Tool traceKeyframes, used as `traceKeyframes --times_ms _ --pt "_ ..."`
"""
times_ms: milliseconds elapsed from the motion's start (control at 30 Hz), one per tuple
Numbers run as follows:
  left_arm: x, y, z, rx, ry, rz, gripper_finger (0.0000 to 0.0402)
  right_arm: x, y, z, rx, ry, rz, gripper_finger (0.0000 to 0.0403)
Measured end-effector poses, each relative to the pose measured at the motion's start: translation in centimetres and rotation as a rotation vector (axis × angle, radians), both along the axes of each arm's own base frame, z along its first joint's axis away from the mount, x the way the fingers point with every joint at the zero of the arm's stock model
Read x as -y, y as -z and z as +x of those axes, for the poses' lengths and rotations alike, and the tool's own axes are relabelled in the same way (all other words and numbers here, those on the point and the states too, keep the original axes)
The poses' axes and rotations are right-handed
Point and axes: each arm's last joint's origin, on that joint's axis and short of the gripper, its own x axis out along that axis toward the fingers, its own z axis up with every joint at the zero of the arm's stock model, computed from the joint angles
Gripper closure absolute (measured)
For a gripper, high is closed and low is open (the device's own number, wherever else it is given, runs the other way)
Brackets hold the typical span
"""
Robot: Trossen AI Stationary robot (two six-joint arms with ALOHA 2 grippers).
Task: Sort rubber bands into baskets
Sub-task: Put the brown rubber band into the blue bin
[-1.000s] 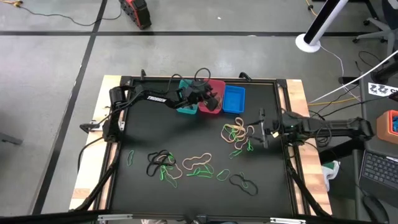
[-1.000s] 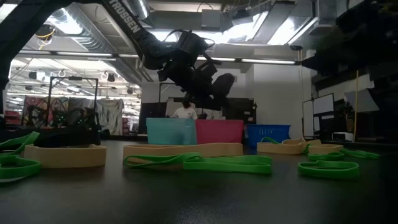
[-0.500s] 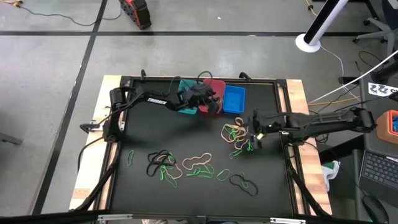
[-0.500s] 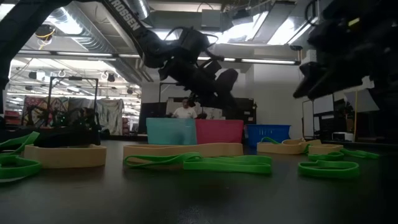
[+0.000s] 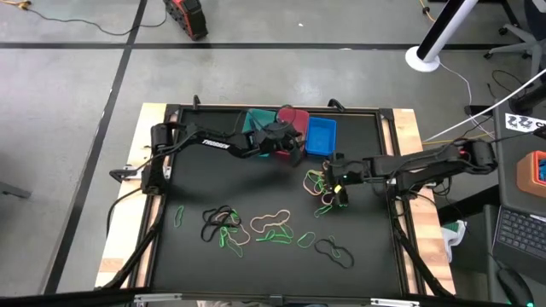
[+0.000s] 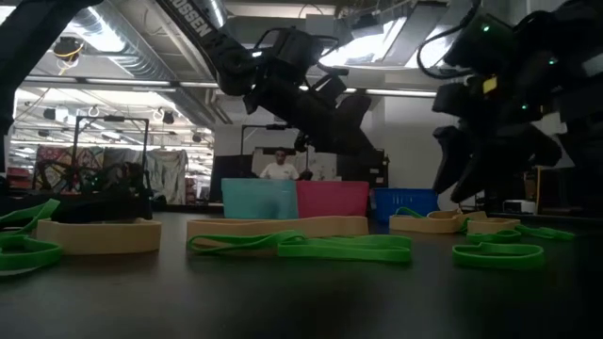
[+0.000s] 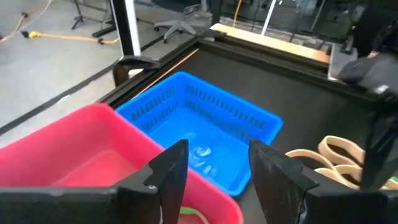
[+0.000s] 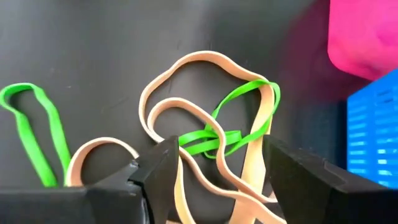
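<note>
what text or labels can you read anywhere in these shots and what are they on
"TROSSEN", white letters along the left arm in the high view.
"ROSSEN", the end of the same brand name on that arm in the low view; its first letter is cut off by the picture's edge.
Black-and-white printed marker sheet at the right edge of the high view: too small to read.
Nothing readable on the baskets or the rubber bands.

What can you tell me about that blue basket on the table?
The blue basket is a small rectangular tub that looks like plastic, its walls slotted like a grille. It stands upright at the far edge of the black table, last in a row beside the red basket, seemingly touching it. Its floor appears to hold no rubber bands, only pale glints. The left pincer hangs open just before it, not touching.
</note>
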Motion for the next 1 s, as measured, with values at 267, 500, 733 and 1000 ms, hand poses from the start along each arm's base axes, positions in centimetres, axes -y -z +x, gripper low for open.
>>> traceKeyframes --times_ms 267,500,733,1000 --pt "0.5 0.0 0.1 -0.006 0.011 0.0 0.0235 0.1 1.4 0.9 -0.078 0.012 -0.012 0.0171" --pt "0.6 0.0 0.2 -0.005 0.014 0.0 0.0235 0.1 2.0 1.0 -0.106 0.04 0.004 0.02" --pt "0.6 0.0 0.2 -0.005 0.014 -0.001 0.0235 0.1 2.0 1.0 -0.11 0.04 0.005 0.0285" --pt "0.6 0.0 0.2 -0.005 0.014 -0.001 0.0235 0.1 2.0 1.0 -0.11 0.04 0.005 0.0371"
